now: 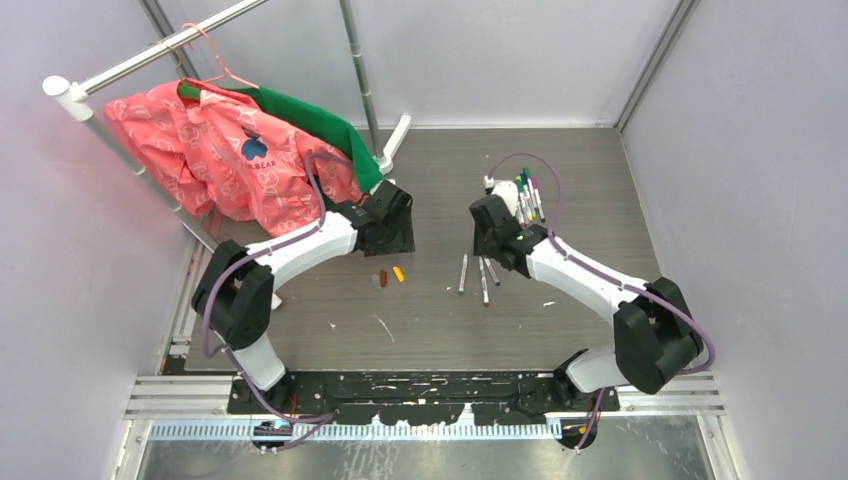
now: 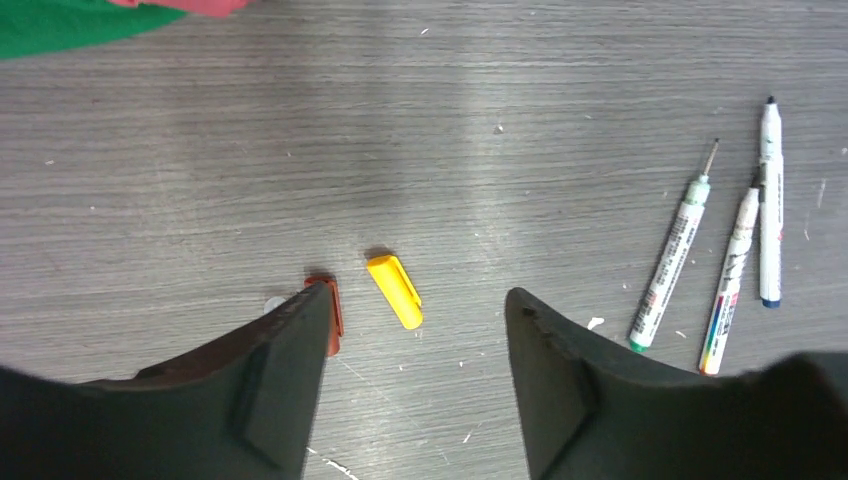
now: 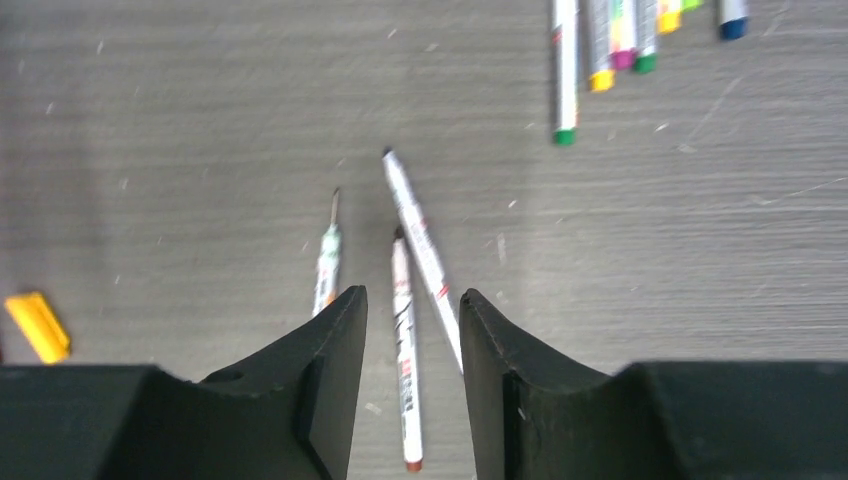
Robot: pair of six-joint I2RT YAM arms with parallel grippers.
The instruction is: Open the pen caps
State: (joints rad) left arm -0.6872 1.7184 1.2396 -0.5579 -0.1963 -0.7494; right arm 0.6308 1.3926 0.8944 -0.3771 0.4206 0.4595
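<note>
A yellow pen cap (image 2: 395,290) lies loose on the wooden table, with a red-brown pen cap (image 2: 335,318) beside it, half hidden by my left finger. My left gripper (image 2: 418,293) hovers open above them with nothing between its fingers. In the top view these pen caps (image 1: 390,276) lie just below the left gripper (image 1: 398,243). My right gripper (image 3: 412,296) is open and empty above three uncapped white pens (image 3: 405,345). From overhead, the right gripper (image 1: 491,243) stands over those pens (image 1: 481,274). A bundle of capped pens (image 1: 528,196) lies behind it.
A pink and green garment (image 1: 232,150) hangs on a rail at the back left. The capped pens' coloured ends (image 3: 612,45) show at the top of the right wrist view. The three uncapped pens (image 2: 733,270) lie to the right of the left gripper. Grey walls enclose the table.
</note>
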